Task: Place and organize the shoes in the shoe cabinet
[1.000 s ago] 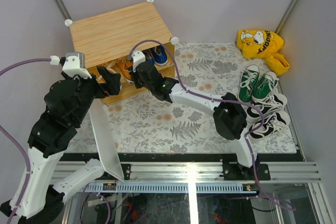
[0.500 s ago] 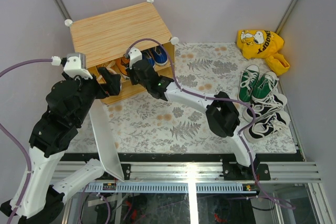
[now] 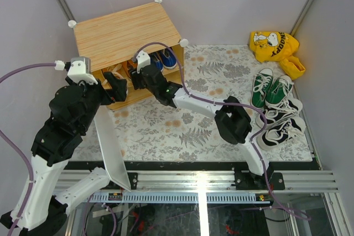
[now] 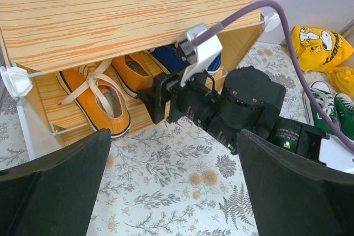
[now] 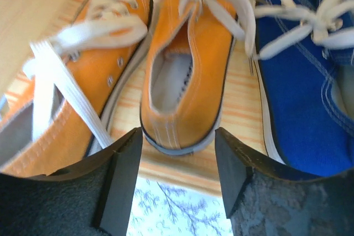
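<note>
Right wrist view: my right gripper (image 5: 176,143) stands open and empty. The heel of an orange shoe (image 5: 182,75) sits just ahead at twelve o'clock, on the shoe cabinet (image 5: 243,114) shelf. A second orange shoe (image 5: 83,81) lies at nine, a blue shoe (image 5: 304,98) at three. I judge the canvas light and soft, so I'd pinch the stiffer heel. My left gripper (image 4: 174,158) hangs wide open, holding nothing.

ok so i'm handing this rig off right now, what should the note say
Left gripper: open, empty, facing the shoe cabinet.
Right gripper: open, at the heel of one of the orange sneakers on the shelf, not gripping it.
Done: orange sneakers and blue sneakers are inside the cabinet.
To do: green pair and the other sneakers beside it are outside, to the right.
</note>
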